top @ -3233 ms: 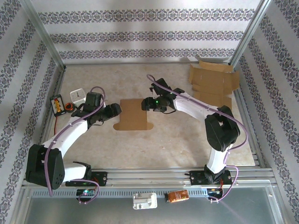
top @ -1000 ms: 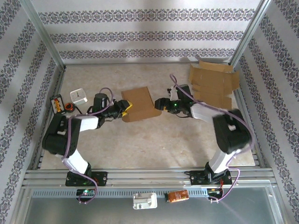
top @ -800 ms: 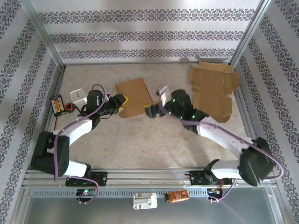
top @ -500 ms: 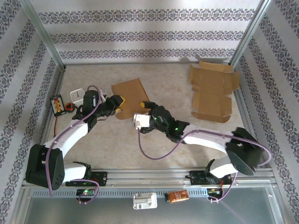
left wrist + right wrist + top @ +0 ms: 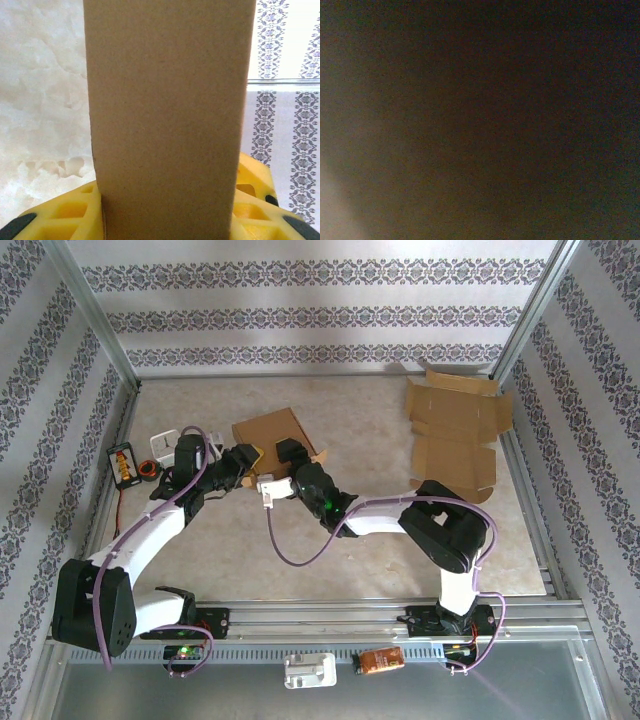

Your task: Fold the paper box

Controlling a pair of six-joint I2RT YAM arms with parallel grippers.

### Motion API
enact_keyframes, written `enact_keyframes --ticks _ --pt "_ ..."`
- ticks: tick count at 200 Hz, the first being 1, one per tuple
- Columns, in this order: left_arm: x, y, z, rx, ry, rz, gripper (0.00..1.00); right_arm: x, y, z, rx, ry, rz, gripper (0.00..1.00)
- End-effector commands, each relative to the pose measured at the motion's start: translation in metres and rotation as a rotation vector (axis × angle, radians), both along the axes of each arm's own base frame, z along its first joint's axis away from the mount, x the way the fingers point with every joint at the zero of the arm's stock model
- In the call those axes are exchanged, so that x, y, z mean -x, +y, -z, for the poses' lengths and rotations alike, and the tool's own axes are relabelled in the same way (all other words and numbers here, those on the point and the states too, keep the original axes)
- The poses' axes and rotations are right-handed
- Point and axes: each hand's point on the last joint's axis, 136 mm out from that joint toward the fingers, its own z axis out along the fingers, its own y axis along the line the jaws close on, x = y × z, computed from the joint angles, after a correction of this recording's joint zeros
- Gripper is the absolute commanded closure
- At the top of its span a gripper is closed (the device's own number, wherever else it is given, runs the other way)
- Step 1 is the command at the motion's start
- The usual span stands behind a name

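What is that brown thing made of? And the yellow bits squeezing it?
The brown sheet looks like cardboard: matte and slightly fibrous, plain tan all over, with a clean cut edge. The yellow fingers look like moulded plastic, smooth with hollow pockets shaped into them. They might be a bit rubbery, but the look alone does not settle that.

Left pincer clamped, right pincer alongside
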Motion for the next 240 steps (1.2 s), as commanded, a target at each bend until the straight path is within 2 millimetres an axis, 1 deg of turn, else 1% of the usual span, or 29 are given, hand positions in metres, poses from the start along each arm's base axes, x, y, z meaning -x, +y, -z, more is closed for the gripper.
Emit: enact_keyframes --ticks 1,14,28,58,64,70,72,86,103,107,115,118,120,123,135,143,148,149,154,157,162,167,180,188,201,207,213,230,240 --pt "0.006 -0.015 -0.017 0.095 -0.022 0.065 0.64 -0.008 0.002 -0.023 -0.053 -0.074 0.028 0.26" --pt "0.007 -0.015 -0.019 0.095 -0.023 0.068 0.64 -0.006 0.001 -0.021 -0.062 -0.064 0.021 0.36" --pt "0.008 -0.014 -0.022 0.088 -0.034 0.066 0.62 -0.001 -0.001 -0.020 -0.067 -0.046 0.010 0.44" --pt "0.011 -0.006 -0.036 0.014 -0.083 0.048 0.51 0.011 -0.011 -0.016 -0.087 0.029 0.009 0.54" --pt "0.013 -0.003 -0.041 -0.009 -0.103 0.041 0.47 0.014 -0.014 -0.015 -0.091 0.050 0.011 0.55" --pt "0.014 0.000 -0.047 -0.032 -0.126 0.035 0.42 0.017 -0.018 -0.019 -0.106 0.064 0.013 0.57" --pt "0.014 0.001 -0.049 -0.040 -0.136 0.031 0.41 0.018 -0.020 -0.016 -0.098 0.079 0.015 0.57" --pt "0.017 0.010 -0.063 -0.100 -0.190 0.008 0.31 0.026 -0.030 -0.015 -0.094 0.141 0.027 0.59" --pt "0.025 0.024 -0.090 -0.218 -0.304 -0.021 0.23 0.038 -0.048 -0.007 -0.046 0.238 0.046 0.59" --pt "0.028 0.028 -0.098 -0.264 -0.338 -0.026 0.21 0.042 -0.052 -0.006 -0.033 0.267 0.045 0.58" --pt "0.035 0.037 -0.115 -0.367 -0.415 -0.026 0.18 0.055 -0.063 0.005 0.041 0.369 0.036 0.58" --pt "0.039 0.039 -0.121 -0.403 -0.447 -0.020 0.16 0.061 -0.067 0.007 0.067 0.408 0.029 0.58" --pt "0.042 0.041 -0.125 -0.430 -0.468 -0.022 0.15 0.064 -0.068 0.004 0.066 0.424 0.018 0.58" --pt "0.046 0.044 -0.130 -0.468 -0.498 -0.021 0.14 0.072 -0.073 0.008 0.101 0.476 0.014 0.58" --pt "0.061 0.054 -0.147 -0.599 -0.610 -0.017 0.12 0.103 -0.090 0.008 0.176 0.683 -0.033 0.58" --pt "0.072 0.056 -0.155 -0.667 -0.682 0.004 0.12 0.125 -0.098 0.001 0.211 0.829 -0.081 0.58" --pt "0.078 0.056 -0.158 -0.702 -0.719 0.024 0.12 0.132 -0.100 -0.009 0.207 0.889 -0.086 0.58" --pt "0.080 0.056 -0.158 -0.708 -0.726 0.029 0.12 0.130 -0.097 -0.015 0.192 0.883 -0.092 0.57" --pt "0.086 0.054 -0.161 -0.735 -0.756 0.056 0.12 0.137 -0.100 -0.023 0.207 0.938 -0.102 0.58" --pt "0.090 0.054 -0.160 -0.753 -0.766 0.072 0.12 0.142 -0.102 -0.025 0.224 0.976 -0.104 0.59" --pt "0.096 0.053 -0.161 -0.775 -0.781 0.099 0.12 0.146 -0.103 -0.033 0.243 1.014 -0.106 0.59" --pt "0.101 0.052 -0.159 -0.794 -0.786 0.129 0.12 0.151 -0.107 -0.036 0.276 1.063 -0.091 0.59" --pt "0.113 0.048 -0.152 -0.835 -0.780 0.213 0.12 0.154 -0.112 -0.044 0.346 1.158 -0.032 0.58" --pt "0.119 0.048 -0.146 -0.859 -0.762 0.257 0.12 0.149 -0.113 -0.045 0.383 1.205 0.028 0.57" --pt "0.129 0.045 -0.135 -0.889 -0.742 0.333 0.12 0.136 -0.115 -0.048 0.422 1.254 0.145 0.56" --pt "0.133 0.044 -0.131 -0.895 -0.738 0.360 0.12 0.131 -0.114 -0.044 0.434 1.275 0.187 0.55" --pt "0.137 0.043 -0.127 -0.898 -0.732 0.386 0.12 0.125 -0.109 -0.044 0.425 1.277 0.203 0.55" --pt "0.145 0.038 -0.120 -0.888 -0.727 0.444 0.11 0.118 -0.092 -0.044 0.387 1.323 0.206 0.54" --pt "0.148 0.035 -0.115 -0.874 -0.724 0.473 0.11 0.112 -0.085 -0.039 0.386 1.350 0.227 0.54"
